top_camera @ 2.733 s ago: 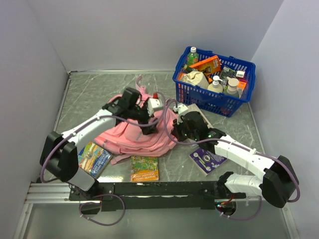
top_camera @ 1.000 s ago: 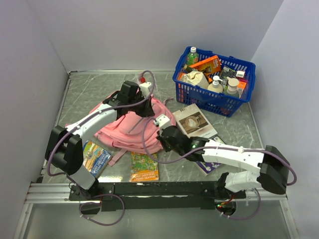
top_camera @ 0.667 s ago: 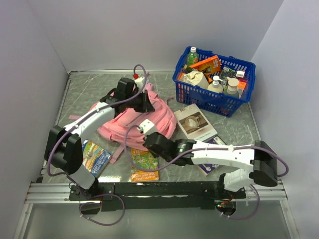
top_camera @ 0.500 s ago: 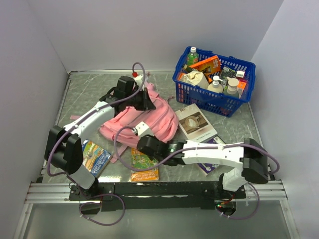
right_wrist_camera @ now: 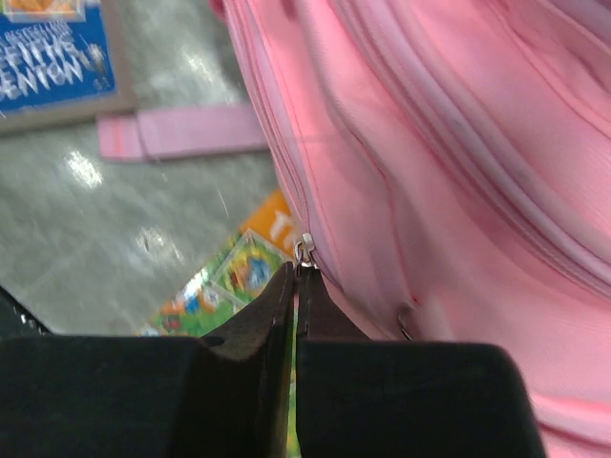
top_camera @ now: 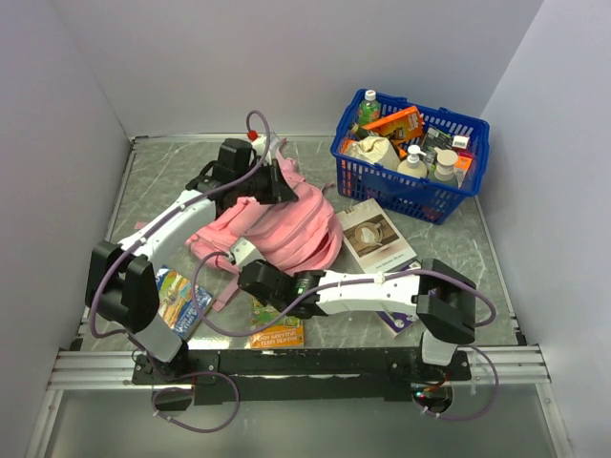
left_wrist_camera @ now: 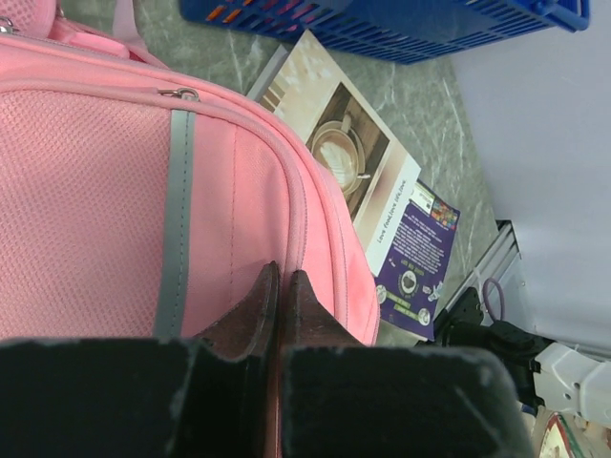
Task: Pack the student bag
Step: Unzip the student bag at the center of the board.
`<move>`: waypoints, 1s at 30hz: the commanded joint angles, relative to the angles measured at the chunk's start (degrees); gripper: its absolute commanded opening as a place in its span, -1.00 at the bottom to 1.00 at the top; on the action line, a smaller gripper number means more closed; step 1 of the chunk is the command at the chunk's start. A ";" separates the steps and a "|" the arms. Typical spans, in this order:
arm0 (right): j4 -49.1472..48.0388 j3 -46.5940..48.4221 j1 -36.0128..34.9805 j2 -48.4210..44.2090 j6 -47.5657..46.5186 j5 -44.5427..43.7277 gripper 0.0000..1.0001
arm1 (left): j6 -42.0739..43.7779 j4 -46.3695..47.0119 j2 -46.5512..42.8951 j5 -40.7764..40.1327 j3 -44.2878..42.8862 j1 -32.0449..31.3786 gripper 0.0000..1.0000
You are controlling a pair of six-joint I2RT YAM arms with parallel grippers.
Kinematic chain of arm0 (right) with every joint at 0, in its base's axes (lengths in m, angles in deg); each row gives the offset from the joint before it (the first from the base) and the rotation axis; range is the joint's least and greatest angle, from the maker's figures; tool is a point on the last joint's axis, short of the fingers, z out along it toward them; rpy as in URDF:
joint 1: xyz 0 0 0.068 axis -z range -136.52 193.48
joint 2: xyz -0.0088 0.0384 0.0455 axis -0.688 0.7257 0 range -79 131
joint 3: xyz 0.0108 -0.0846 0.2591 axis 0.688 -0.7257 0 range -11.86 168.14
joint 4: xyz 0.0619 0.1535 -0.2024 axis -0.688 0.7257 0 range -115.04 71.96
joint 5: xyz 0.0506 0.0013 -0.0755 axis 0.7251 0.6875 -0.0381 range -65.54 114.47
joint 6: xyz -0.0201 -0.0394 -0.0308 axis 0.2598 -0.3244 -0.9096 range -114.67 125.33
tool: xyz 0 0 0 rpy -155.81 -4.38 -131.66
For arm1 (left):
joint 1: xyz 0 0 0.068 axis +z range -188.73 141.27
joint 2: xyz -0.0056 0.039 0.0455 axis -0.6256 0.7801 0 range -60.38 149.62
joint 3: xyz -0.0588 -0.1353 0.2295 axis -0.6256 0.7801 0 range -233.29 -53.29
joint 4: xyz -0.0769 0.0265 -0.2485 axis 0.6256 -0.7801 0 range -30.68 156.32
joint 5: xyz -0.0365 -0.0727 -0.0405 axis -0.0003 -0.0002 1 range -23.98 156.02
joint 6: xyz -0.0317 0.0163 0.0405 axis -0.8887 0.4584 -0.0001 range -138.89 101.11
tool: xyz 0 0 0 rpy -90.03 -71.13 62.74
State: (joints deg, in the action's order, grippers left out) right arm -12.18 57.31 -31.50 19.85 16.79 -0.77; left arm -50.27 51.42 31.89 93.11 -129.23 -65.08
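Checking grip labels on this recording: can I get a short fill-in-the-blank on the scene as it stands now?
The right gripper pinches the pink backpack's ____. The left gripper is ____ on the backpack's fabric. The pump bottles stand in the ____ basket.
Missing: zipper pull; shut; blue.

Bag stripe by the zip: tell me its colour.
Grey stripe on the pink bag; clearest in the left wrist view.

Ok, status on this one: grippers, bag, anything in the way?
Left gripper shut, pinching student bag fabric. Right gripper shut on zipper pull at bag's near edge. Picture book lies close by, not blocking.
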 commanded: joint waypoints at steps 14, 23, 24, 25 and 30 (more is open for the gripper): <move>-33.07 -4.80 1.15 1.54 -12.61 13.03 -0.16 | 16.67 -6.45 -6.22 7.10 -11.42 0.60 -0.98; -21.67 -21.15 1.24 -22.80 -1.81 6.43 1.00 | 38.55 -15.31 -8.16 7.54 -7.37 3.23 -0.98; -21.22 -23.09 1.68 -24.91 1.25 6.16 1.00 | 40.06 -16.47 -8.16 8.06 -8.07 3.93 -0.99; -20.86 -25.11 1.94 -28.93 2.85 5.99 1.00 | 41.47 -17.70 -8.16 9.54 -8.86 5.33 -0.99; -17.70 -37.07 5.80 -37.40 11.99 9.14 1.00 | 48.42 -22.54 -8.60 5.61 -13.00 7.36 -0.99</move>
State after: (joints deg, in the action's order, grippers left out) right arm -34.91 26.49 -28.20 -14.03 19.52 7.54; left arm -10.44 30.53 26.73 99.93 -136.35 -59.72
